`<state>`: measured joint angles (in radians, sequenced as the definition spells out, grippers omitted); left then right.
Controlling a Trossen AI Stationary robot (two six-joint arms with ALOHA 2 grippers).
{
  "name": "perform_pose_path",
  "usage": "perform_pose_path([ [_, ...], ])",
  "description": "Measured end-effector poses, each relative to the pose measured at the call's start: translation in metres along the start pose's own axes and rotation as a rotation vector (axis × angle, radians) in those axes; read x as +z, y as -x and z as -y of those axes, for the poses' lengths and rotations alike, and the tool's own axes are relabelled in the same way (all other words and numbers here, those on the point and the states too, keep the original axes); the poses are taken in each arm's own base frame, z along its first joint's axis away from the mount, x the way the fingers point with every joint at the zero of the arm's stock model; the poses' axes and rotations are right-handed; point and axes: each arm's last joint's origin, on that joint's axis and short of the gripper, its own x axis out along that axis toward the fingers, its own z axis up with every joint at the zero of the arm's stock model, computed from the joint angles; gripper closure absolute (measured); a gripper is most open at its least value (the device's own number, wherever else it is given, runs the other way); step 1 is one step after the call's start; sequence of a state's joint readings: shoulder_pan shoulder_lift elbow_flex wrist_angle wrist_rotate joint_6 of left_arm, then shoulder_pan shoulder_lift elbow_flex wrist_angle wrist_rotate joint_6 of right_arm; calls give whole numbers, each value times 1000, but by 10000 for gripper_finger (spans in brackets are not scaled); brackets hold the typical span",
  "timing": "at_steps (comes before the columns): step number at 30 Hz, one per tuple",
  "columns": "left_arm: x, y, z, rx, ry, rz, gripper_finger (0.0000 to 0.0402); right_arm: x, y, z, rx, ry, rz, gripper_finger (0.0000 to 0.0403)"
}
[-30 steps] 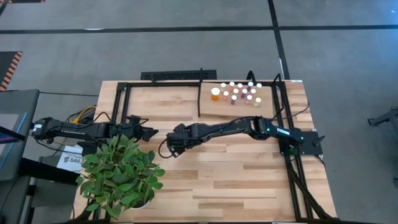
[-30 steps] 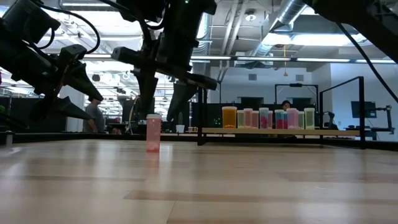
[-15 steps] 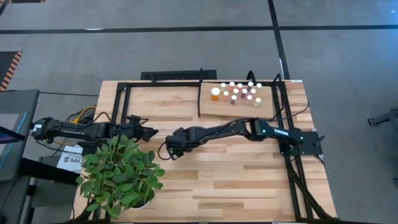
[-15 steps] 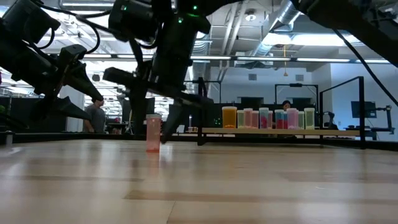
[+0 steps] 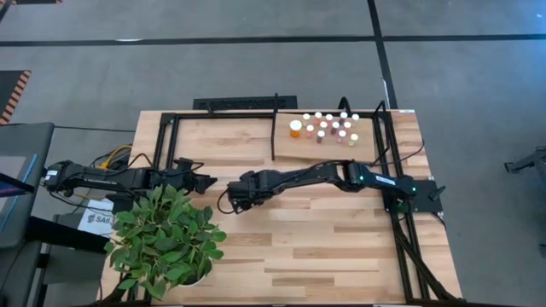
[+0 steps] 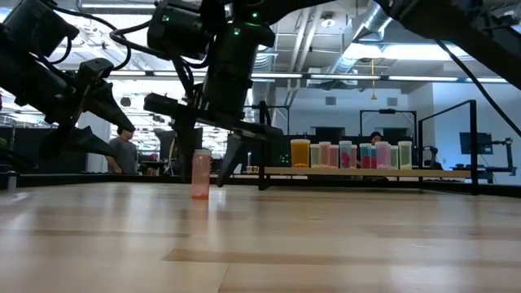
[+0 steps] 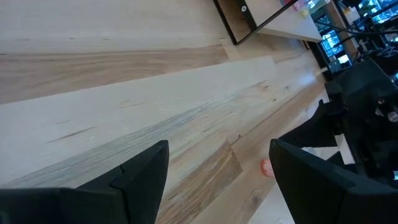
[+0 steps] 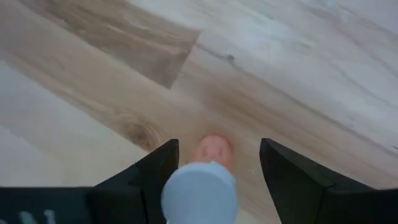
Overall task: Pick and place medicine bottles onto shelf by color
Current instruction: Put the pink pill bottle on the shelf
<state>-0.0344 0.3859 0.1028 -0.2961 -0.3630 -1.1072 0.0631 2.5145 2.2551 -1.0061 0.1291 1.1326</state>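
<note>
Now the right hand [image 6: 210, 167] has dropped around the pink vial [image 6: 200, 173], fingers spread, nothing gripped. Closing comes next, I judge. Beside the plant [image 5: 166, 241], the left hand [image 5: 203, 182] waits open.

Only "SAG" reads, on a white sheet [image 5: 95, 219] left of the plant.

Two dark, slender multi-jointed arms made up the robot. The right arm [image 5: 324, 176] was matte black, lit by small green indicator lights near its base and wrist, with black cables looping alongside. The left arm [image 5: 111, 178] trailed yellow and dark cables. Each ended in flat, black, wedge-shaped fingers [image 7: 140, 177].
</note>
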Motion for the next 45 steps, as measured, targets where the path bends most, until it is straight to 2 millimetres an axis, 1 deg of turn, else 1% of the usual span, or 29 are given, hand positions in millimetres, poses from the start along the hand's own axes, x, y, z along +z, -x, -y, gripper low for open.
perform_pose_path([
  [3,0,0,0,0,0,0,137,0,0,0,-2,-16,-1,172],
  [11,0,0,0,0,0,0,137,-5,1,-1,-4,-10,-6,256],
  [15,0,0,0,0,0,0,137,-5,3,0,-14,-9,-30,280],
  [19,0,0,0,0,0,0,137,0,15,4,-40,-16,-51,281],
  [23,0,0,0,0,0,0,137,12,40,13,-96,-38,-70,280],
  [29,0,0,0,-1,0,0,137,34,81,39,-182,-92,-73,286],
  [35,0,0,0,0,0,0,137,59,124,69,-248,-102,-18,290],
  [37,0,0,0,-1,0,0,137,67,135,80,-266,-113,6,290],
  [40,0,0,0,-1,0,-1,137,77,144,102,-293,-151,17,291],
  [43,0,0,0,0,0,-1,137,82,143,126,-305,-195,18,291],
  [45,0,0,0,0,0,0,137,81,139,143,-294,-229,12,291],
])
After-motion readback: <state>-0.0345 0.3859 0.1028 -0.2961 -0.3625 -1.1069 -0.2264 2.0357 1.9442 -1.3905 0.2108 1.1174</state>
